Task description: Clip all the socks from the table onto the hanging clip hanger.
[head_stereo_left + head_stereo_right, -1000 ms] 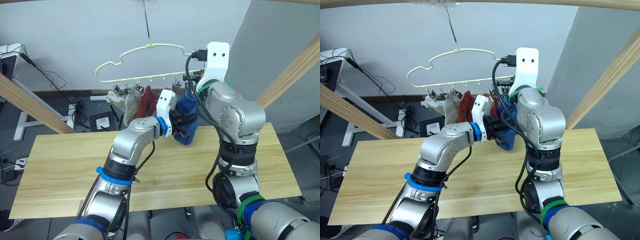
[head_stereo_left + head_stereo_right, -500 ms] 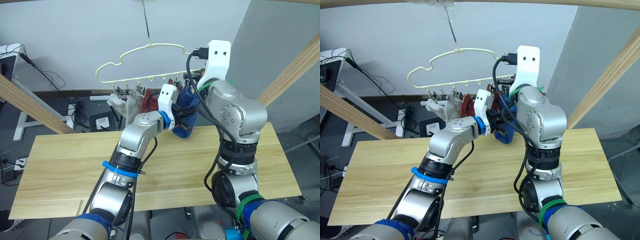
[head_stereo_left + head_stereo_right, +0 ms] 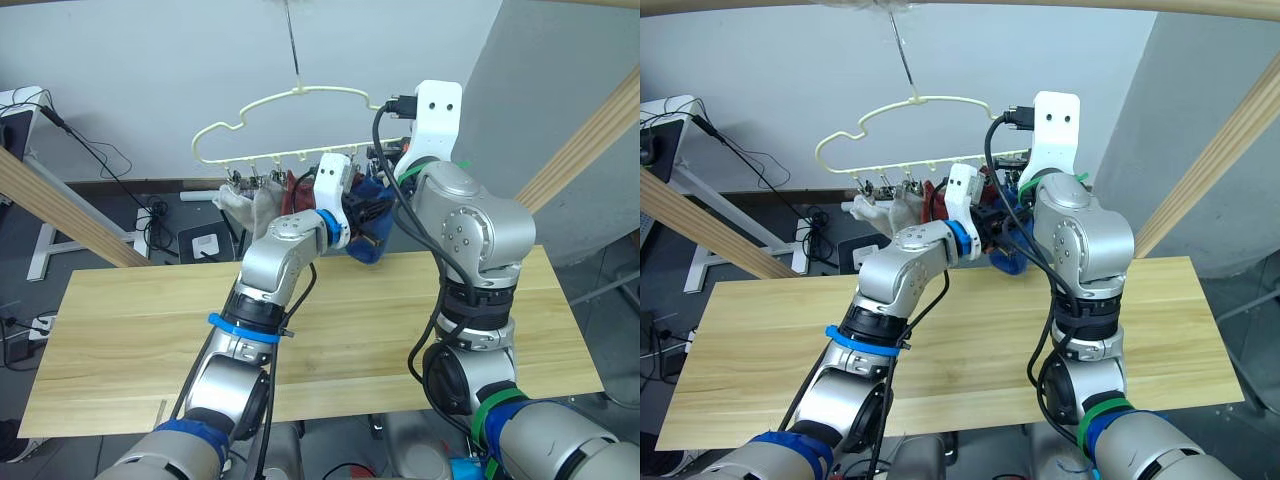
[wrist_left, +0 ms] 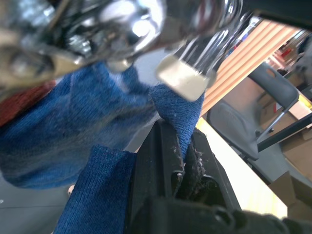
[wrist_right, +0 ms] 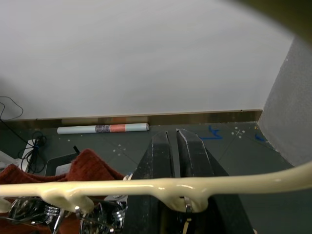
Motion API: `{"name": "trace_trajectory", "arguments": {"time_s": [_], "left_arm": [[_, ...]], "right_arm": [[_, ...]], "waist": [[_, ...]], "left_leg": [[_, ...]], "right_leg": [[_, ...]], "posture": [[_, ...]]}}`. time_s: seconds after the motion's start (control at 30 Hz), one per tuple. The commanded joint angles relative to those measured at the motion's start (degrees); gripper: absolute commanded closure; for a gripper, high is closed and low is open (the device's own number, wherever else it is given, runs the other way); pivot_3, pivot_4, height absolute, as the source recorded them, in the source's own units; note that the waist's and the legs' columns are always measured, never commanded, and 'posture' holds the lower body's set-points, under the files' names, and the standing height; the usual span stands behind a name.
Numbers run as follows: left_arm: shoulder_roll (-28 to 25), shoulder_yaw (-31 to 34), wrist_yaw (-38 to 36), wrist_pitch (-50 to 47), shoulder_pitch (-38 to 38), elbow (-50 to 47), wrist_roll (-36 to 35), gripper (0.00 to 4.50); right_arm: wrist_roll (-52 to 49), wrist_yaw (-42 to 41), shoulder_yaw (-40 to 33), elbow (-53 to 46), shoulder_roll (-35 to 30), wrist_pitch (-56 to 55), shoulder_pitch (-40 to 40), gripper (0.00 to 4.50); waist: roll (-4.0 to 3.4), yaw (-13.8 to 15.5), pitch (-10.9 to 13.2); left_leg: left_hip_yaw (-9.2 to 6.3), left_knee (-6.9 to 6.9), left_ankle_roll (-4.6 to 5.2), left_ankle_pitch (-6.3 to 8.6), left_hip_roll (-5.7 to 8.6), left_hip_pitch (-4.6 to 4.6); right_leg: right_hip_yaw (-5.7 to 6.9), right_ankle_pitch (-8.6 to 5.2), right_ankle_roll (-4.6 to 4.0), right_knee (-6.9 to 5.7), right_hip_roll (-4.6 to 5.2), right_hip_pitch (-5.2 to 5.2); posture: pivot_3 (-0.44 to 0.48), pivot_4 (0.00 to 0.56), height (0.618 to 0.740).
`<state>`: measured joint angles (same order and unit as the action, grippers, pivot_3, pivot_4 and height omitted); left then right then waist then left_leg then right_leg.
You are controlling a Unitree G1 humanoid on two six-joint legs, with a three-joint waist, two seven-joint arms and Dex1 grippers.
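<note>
Bare table (image 3: pixel 130 330) below, no socks lying on it. Above its far edge, clip hanger (image 3: pixel 262 115) with grey and rust-red socks already clipped. Left gripper (image 4: pixel 181 161) pinching the blue sock (image 4: pixel 105 195) by its cuff, raised to a metal clip (image 4: pixel 184 80). Right gripper (image 5: pixel 173 146) pressed almost together at a hanger clip, apparently squeezing it open. Soft, light, limp knit, likely to sag: best held right at the cuff edge.

Both arms are silver-grey metal with rounded joint housings. The left arm (image 3: pixel 262 285) wears blue rings at forearm and wrist; the right arm (image 3: pixel 470 235) has green bands near its base. Black cables loop along each. A white bracket (image 3: pixel 436 118) with two dark holes tops the right wrist. Fingers (image 4: pixel 163 161) are matte black.
</note>
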<state>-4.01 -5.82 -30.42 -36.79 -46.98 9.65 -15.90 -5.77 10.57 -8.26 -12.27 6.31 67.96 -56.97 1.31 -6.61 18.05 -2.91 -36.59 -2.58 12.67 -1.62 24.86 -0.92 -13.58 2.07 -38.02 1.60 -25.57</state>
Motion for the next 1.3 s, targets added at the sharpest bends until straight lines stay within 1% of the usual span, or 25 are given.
{"name": "trace_trajectory", "arguments": {"time_s": [0.03, 0.2, 0.3, 0.4, 0.43, 0.47, 0.57, 0.73, 0.9, 0.93, 0.97, 1.07, 1.17, 1.2, 1.27, 1.3], "left_arm": [[0.9, 0.72, 0.3, 1.15, -1.59, -0.77, -0.82, 4.48], [1.13, 0.8, 0.16, 1.21, -1.88, -0.47, -0.74, 4.48], [1.06, 0.83, 0.07, 1.31, -1.91, -0.27, -0.68, 4.5], [1.0, 1.2, -0.1, 1.02, -1.99, -0.03, -1.01, 4.5], [0.98, 1.57, -0.27, -0.02, -2.02, -0.04, -1.58, 4.5], [0.97, 1.83, -0.4, -0.78, -2.05, -0.05, -1.97, 4.5], [1.0, 1.92, -0.37, -0.64, -1.86, -0.35, -2.09, 3.7], [0.3, 1.13, -0.37, -1.26, -0.22, -2.51, -1.86, 2.12], [-1.37, -0.43, -0.78, -3.54, 2.71, -6.28, -1.53, 0.55], [-1.79, -0.49, -0.79, -4.01, 3.75, -7.45, -1.76, 0.23], [-2.39, -0.7, -0.82, -4.49, 5.02, -8.91, -1.86, 0.04], [-3.76, -1.02, -0.97, -5.87, 8.22, -12.89, -2.45, 0.04], [-4.41, -1.05, -0.81, -6.8, 9.88, -15.29, -3.05, 0.04], [-4.72, -0.81, -0.81, -7.05, 10.79, -16.29, -3.46, 0.04], [-6.16, 0.31, -0.6, -7.57, 15.67, -21.09, -4.44, 0.04], [-6.81, 1.46, -0.49, -6.18, 19.91, -24.4, -4.86, 0.04]], "right_arm": [[-0.15, 0.41, -0.22, -2.82, 0.33, -0.22, -1.08, 4.5], [-0.19, 0.45, -0.26, -2.89, 0.45, -0.06, -1.06, 4.5], [-0.34, 0.25, -0.31, -2.82, 0.43, 0.18, -1.09, 3.63], [-0.05, 0.69, -0.43, -2.83, 0.59, 0.38, -1.0, 2.49], [-0.07, 0.7, -0.42, -2.86, 0.62, 0.46, -0.92, 2.19], [-0.12, 0.69, -0.4, -2.88, 0.62, 0.49, -0.86, 2.19], [-0.37, 0.44, -0.42, -3.24, 0.41, 0.91, -0.54, 2.14], [-0.9, -0.9, -0.5, -5.22, -0.51, 3.12, 0.69, 2.14], [-2.22, -4.42, 0.36, -10.42, -2.87, 6.97, 3.87, 2.14], [-2.8, -5.61, 0.37, -12.34, -4.16, 8.14, 5.25, 2.14], [-3.55, -7.36, 0.96, -14.64, -6.26, 8.77, 7.03, 2.14], [-6.02, -11.89, 1.8, -20.4, -10.87, 10.01, 11.57, 2.14], [-7.25, -13.36, 0.96, -23.24, -12.03, 11.35, 13.82, 2.14], [-7.9, -14.69, 1.45, -24.51, -13.61, 11.16, 15.32, 2.14], [-10.15, -18.79, 1.6, -29.51, -17.79, 10.36, 21.95, 2.14], [-11.47, -21.79, 2.34, -32.67, -20.9, 8.3, 27.18, 2.14]], "waist": [[0.0, -0.01, 0.0], [0.0, -0.01, 0.0], [0.0, -0.02, 0.0], [0.0, -0.04, 0.0], [0.0, -0.04, 0.0], [0.0, -0.04, 0.0], [0.0, -0.06, 0.01], [-0.01, -0.07, 0.02], [-0.02, -0.06, 0.02], [-0.02, -0.06, 0.03], [-0.02, -0.07, 0.02], [-0.02, -0.04, 0.02], [-0.03, -0.07, 0.03], [-0.03, -0.09, 0.03], [-0.02, -0.19, 0.02], [-0.03, -0.24, 0.02]], "left_leg": [[0.0, 0.0, 0.0, 0.0, 0.0, 0.0], [0.0, 0.0, 0.0, 0.0, 0.0, 0.0], [0.0, 0.0, 0.0, 0.0, 0.0, 0.0], [0.0, 0.0, 0.0, 0.0, 0.0, 0.0], [0.0, 0.0, 0.0, 0.0, 0.0, 0.0], [0.0, 0.0, 0.0, 0.0, 0.0, 0.0], [0.0, 0.0, 0.0, 0.0, 0.0, 0.0], [0.0, 0.0, 0.0, 0.0, 0.0, 0.0], [0.0, 0.01, 0.0, 0.0, 0.0, 0.0], [0.0, 0.0, 0.0, 0.0, 0.0, 0.0], [0.0, 0.0, 0.0, 0.0, 0.0, 0.0], [-0.01, 0.0, 0.0, 0.0, 0.0, 0.0], [0.0, 0.0, 0.0, 0.0, 0.0, -0.01], [0.0, -0.02, 0.0, 0.0, 0.0, -0.01], [-0.01, -0.06, 0.0, 0.0, -0.01, -0.02], [-0.04, -0.05, 0.0, 0.0, -0.03, -0.07]], "right_leg": [[0.0, 0.0, 0.0, 0.0, 0.0, 0.0], [0.0, 0.0, 0.0, -0.01, 0.0, 0.0], [0.0, 0.0, 0.0, -0.01, 0.0, 0.0], [0.0, 0.0, 0.0, -0.01, 0.0, 0.0], [0.0, 0.0, 0.0, -0.01, 0.0, 0.0], [0.0, 0.0, 0.0, -0.01, 0.0, 0.0], [0.0, 0.0, 0.0, -0.01, 0.0, 0.0], [-0.01, 0.0, 0.0, 0.0, 0.0, 0.0], [-0.02, 0.0, 0.0, -0.01, 0.0, 0.0], [-0.01, 0.0, 0.0, -0.02, 0.0, 0.0], [-0.01, 0.0, 0.0, -0.02, 0.0, 0.0], [-0.02, 0.0, 0.0, -0.01, 0.0, 0.0], [-0.03, 0.0, 0.0, -0.03, 0.0, 0.0], [-0.03, 0.0, 0.01, -0.04, -0.01, 0.0], [-0.02, -0.01, 0.02, -0.04, -0.02, 0.01], [-0.01, -0.02, 0.03, 0.0, -0.03, 0.11]], "posture": [[-0.24, 0.335, 0.74], [-0.242, 0.335, 0.74], [-0.242, 0.335, 0.74], [-0.242, 0.335, 0.74], [-0.242, 0.335, 0.74], [-0.242, 0.335, 0.74], [-0.24, 0.339, 0.74], [-0.238, 0.34, 0.74], [-0.234, 0.337, 0.74], [-0.237, 0.335, 0.74], [-0.237, 0.334, 0.74], [-0.243, 0.33, 0.74], [-0.243, 0.33, 0.74], [-0.253, 0.318, 0.74], [-0.253, 0.318, 0.74], [-0.261, 0.307, 0.74]]}}
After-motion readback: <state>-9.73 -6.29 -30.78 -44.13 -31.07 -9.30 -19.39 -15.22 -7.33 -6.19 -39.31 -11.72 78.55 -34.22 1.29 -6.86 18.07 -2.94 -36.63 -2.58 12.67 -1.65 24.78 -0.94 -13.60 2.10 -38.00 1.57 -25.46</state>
